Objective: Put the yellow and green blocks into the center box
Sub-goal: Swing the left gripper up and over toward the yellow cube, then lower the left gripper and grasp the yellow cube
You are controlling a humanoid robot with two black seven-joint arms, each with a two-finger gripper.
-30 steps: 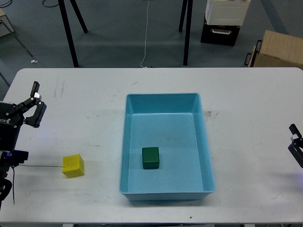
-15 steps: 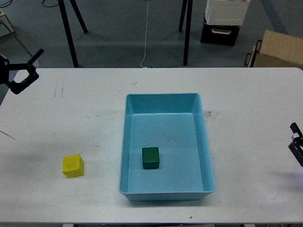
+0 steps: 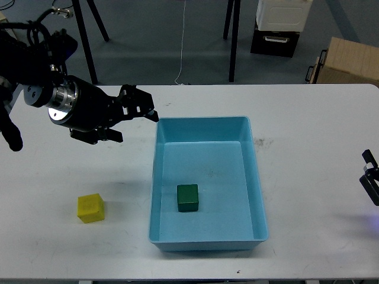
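Note:
A light blue box (image 3: 259,195) sits in the middle of the white table. A green block (image 3: 188,197) lies inside it near the front left. A yellow block (image 3: 91,207) lies on the table left of the box, apart from it. My left arm reaches in from the upper left, high over the table; its gripper (image 3: 141,107) is near the box's back left corner, far above the yellow block, and its fingers seem slightly parted and empty. My right gripper (image 3: 370,177) shows only partly at the right edge, so its state is unclear.
The white table (image 3: 320,136) spreads around the box. Behind it on the floor stand black stand legs (image 3: 234,41), a white and black case (image 3: 278,26) and a cardboard box (image 3: 349,62).
My left arm swung up from the left edge and across to the right, now reaching over the table near the box's back left corner. Blocks, box and right gripper have not moved.

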